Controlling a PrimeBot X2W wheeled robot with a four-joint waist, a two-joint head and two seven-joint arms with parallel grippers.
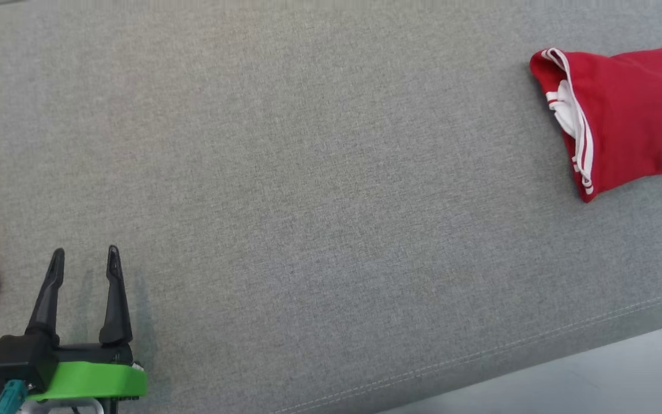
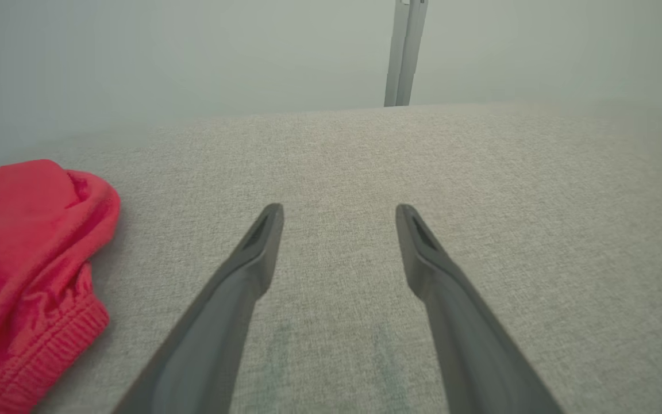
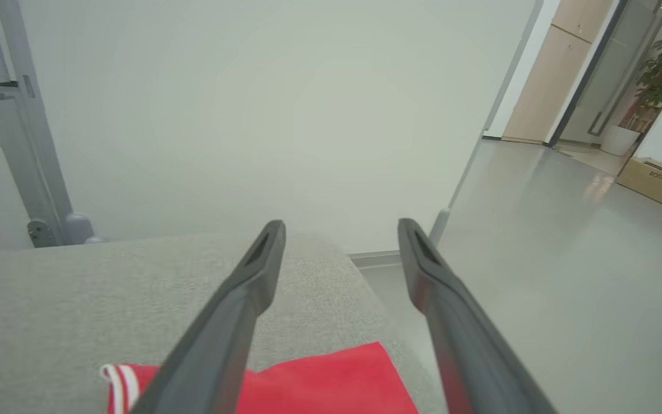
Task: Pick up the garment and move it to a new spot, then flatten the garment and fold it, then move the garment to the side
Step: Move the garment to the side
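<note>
**Position of the work.** The folded garment [image 1: 630, 115], red with a white-striped edge [image 1: 581, 138], lies flat at the far right end of the grey upholstered surface [image 1: 308, 190]. It runs out of the head view on the right, so its full length cannot be read. The striped edge faces the middle of the surface and slants towards the near border.

**Right gripper [image 3: 341, 225].** Both fingers stand wide apart with nothing between them: released. In the right wrist view the garment lies below the fingers, at the bottom of that view, and no finger is seen touching it. Beyond the fingertips the surface ends and the floor [image 3: 538, 276] begins, so the garment sits close to that end.

**Left gripper [image 1: 85, 252].** Likewise spread and empty, it sits close over bare fabric at the near left, well apart from the folded garment. A crumpled red cloth [image 2: 20, 259] lies just to its left, untouched.

**Governing relation.** The folded garment lies below the right gripper and across the whole surface from the left one. Any further shift to the side therefore falls to the right arm, working away from the striped edge and along the garment's run. Judged from how it lies, the fold is done and the set-aside looks finished or nearly so. A straight lift clear of the cloth is probably all that remains.
</note>
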